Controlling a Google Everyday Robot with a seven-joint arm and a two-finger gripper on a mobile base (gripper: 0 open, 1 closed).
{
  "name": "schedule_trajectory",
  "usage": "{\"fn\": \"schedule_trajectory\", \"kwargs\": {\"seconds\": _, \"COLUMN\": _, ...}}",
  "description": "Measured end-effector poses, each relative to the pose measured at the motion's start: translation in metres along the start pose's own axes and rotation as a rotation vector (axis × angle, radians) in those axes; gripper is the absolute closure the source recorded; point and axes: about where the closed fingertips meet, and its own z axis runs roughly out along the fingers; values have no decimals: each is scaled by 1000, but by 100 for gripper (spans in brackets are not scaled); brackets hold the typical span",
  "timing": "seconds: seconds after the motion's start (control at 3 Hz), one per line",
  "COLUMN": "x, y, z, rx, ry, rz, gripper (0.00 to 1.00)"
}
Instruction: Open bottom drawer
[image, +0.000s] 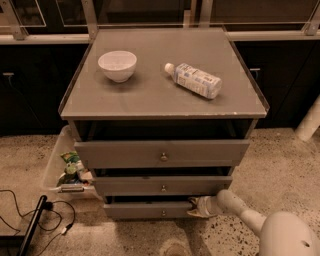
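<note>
The bottom drawer (142, 210) is the lowest, slimmest grey front of the cabinet, with a small round knob (163, 213) at its centre. A dark gap shows above its front. My gripper (196, 206) is low at the drawer's right end, at its top right corner, on the end of my pale arm (240, 212) that comes in from the lower right. It sits well to the right of the knob. The middle drawer (161, 185) and top drawer (161, 153) are above.
A white bowl (117, 65) and a lying plastic bottle (194, 80) rest on the cabinet top (150, 97). A clear bin with packets (65, 167) stands on the floor at the left. Black cables (35, 215) lie at the lower left. A white post (311, 120) stands at the right.
</note>
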Motion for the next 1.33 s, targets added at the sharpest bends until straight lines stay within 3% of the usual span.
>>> {"fn": "schedule_trajectory", "kwargs": {"seconds": 0.33, "x": -2, "y": -1, "z": -4, "rx": 0, "ry": 0, "rz": 0, "gripper": 89}}
{"fn": "schedule_trajectory", "kwargs": {"seconds": 0.67, "x": 3, "y": 14, "z": -12, "rx": 10, "ry": 3, "rz": 3, "gripper": 87}}
{"fn": "schedule_trajectory", "kwargs": {"seconds": 1.33, "x": 3, "y": 14, "z": -12, "rx": 10, "ry": 3, "rz": 3, "gripper": 40}}
